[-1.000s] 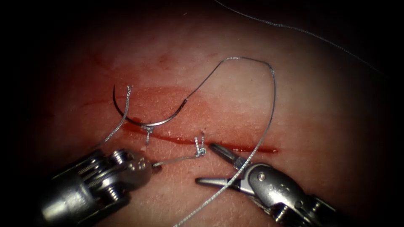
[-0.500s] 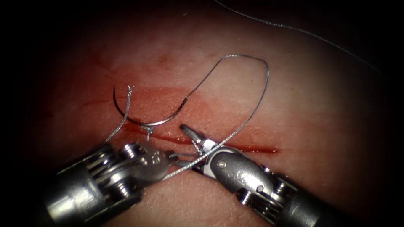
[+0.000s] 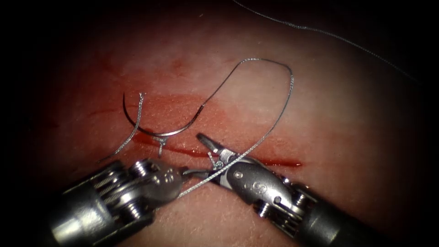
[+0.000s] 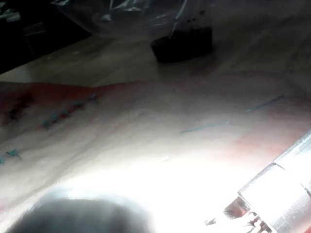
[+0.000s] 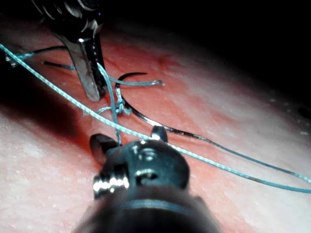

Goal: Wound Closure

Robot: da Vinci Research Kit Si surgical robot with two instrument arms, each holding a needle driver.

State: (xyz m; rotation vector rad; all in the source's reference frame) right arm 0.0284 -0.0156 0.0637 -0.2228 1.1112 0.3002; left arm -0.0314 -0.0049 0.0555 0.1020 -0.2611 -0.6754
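The curved needle [image 3: 155, 132] lies free on the tissue [image 3: 320, 114], across the left part of the cut [image 3: 274, 162], held by neither tool. Its thread [image 3: 291, 80] loops up and round, then runs down over the right tool. My left tool [image 3: 183, 172] sits below the cut, shut on the short thread tail from the knot [image 3: 218, 163]. My right tool [image 3: 196, 155] is open, one jaw above that tail and one below, right beside the knot. In the right wrist view the tail [image 5: 112, 104] runs from the left tool [image 5: 90, 63] down between the right jaws [image 5: 127, 138].
An earlier stitch [image 3: 160, 139] with short ends sits on the left part of the cut, and a loose thread piece [image 3: 132, 130] lies beside it. Red fluid [image 3: 183, 107] stains the tissue above the cut. More thread [image 3: 320, 32] crosses the dark background.
My right tool has moved left from beside the cut's right half to the knot, its open jaws now straddling the tail. The left tool has shifted slightly right, and the thread loop has narrowed.
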